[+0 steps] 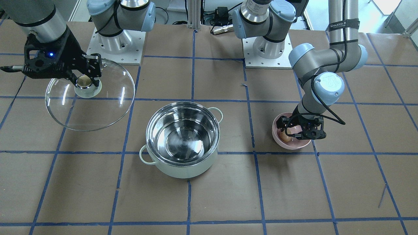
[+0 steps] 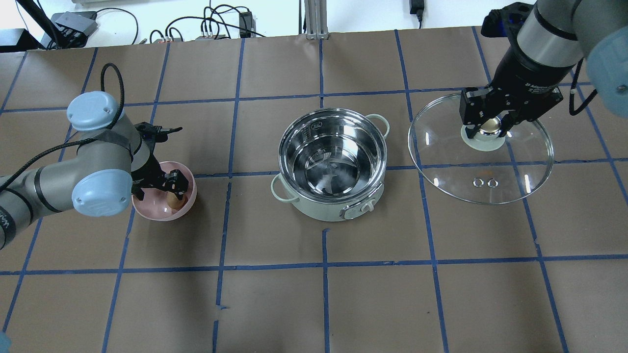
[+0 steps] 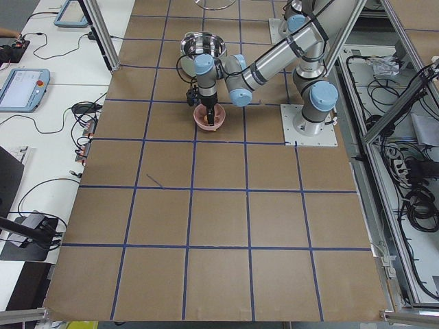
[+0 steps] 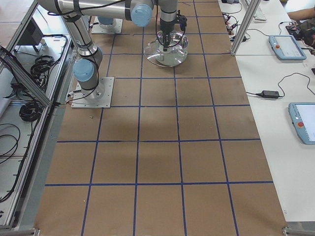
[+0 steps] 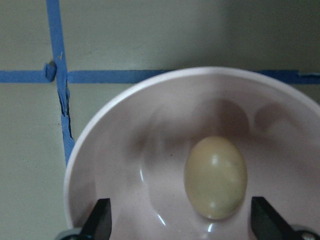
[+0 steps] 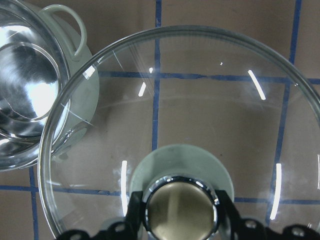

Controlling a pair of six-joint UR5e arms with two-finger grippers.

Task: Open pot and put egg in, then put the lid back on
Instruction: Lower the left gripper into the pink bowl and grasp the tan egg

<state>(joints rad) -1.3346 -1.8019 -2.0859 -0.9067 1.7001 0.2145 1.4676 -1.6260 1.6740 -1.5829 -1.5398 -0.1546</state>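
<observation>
The mint-green pot (image 2: 314,208) stands uncovered mid-table, its steel inside (image 1: 183,137) empty. My right gripper (image 2: 488,126) is shut on the gold-topped knob (image 6: 181,212) of the glass lid (image 2: 481,169). It holds the lid above the table beside the pot, as the front view also shows (image 1: 98,107). The tan egg (image 5: 215,177) lies in the pink bowl (image 2: 157,208). My left gripper (image 2: 171,189) is lowered into the bowl and open, with one finger (image 5: 102,217) on each side of the egg.
Blue tape lines (image 2: 324,267) grid the brown table. The robot bases (image 1: 267,49) stand at the table's rear edge. Cables and control boxes (image 2: 73,22) lie beyond the far edge in the overhead view.
</observation>
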